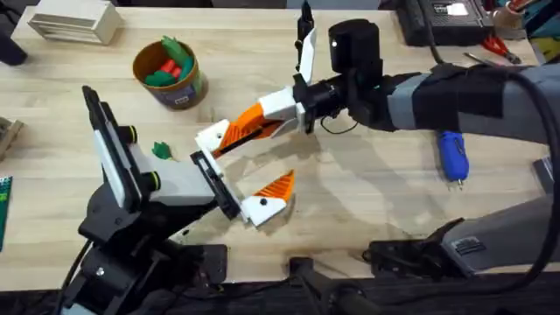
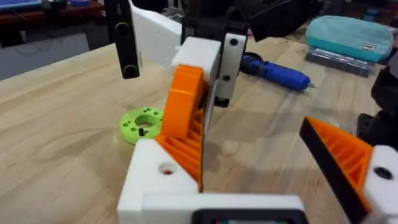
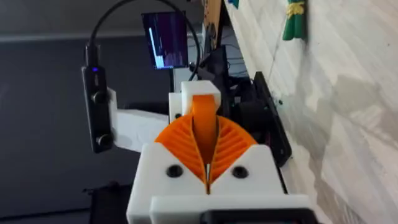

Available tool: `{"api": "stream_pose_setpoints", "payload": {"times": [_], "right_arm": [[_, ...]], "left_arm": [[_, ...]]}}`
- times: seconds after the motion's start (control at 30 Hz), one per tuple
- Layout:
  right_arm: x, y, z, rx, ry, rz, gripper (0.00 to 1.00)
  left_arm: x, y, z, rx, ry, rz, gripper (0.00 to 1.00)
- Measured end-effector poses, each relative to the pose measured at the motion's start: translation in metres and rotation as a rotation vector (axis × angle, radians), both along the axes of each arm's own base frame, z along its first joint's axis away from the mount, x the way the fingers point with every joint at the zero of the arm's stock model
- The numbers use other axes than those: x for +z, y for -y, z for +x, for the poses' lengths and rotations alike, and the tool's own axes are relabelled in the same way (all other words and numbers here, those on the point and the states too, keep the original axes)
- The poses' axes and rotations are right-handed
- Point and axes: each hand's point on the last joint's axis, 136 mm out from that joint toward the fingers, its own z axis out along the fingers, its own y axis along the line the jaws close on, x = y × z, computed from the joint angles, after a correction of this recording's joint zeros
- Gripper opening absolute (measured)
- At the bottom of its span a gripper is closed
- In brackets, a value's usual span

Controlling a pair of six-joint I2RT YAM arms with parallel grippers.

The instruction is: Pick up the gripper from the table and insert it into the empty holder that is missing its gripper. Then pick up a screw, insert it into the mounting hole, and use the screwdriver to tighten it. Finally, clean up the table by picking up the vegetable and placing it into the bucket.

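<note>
Pinching the gripper (image 1: 248, 125), right hand (image 1: 262, 118) meets holder (image 1: 212, 138); left hand (image 1: 241, 179) open.

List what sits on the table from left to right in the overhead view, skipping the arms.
White slatted block → small green vegetable → bucket → blue screwdriver.
</note>
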Motion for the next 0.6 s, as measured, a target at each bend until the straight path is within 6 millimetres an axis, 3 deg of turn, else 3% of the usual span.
{"api": "stream_pose_setpoints", "payload": {"times": [0.6], "right_arm": [[0.003, -0.015, 0.010, -0.049, 0.088, 0.001, 0.015]], "left_arm": [[0.000, -0.008, 0.010, 0.070, 0.005, 0.005, 0.988]]}}
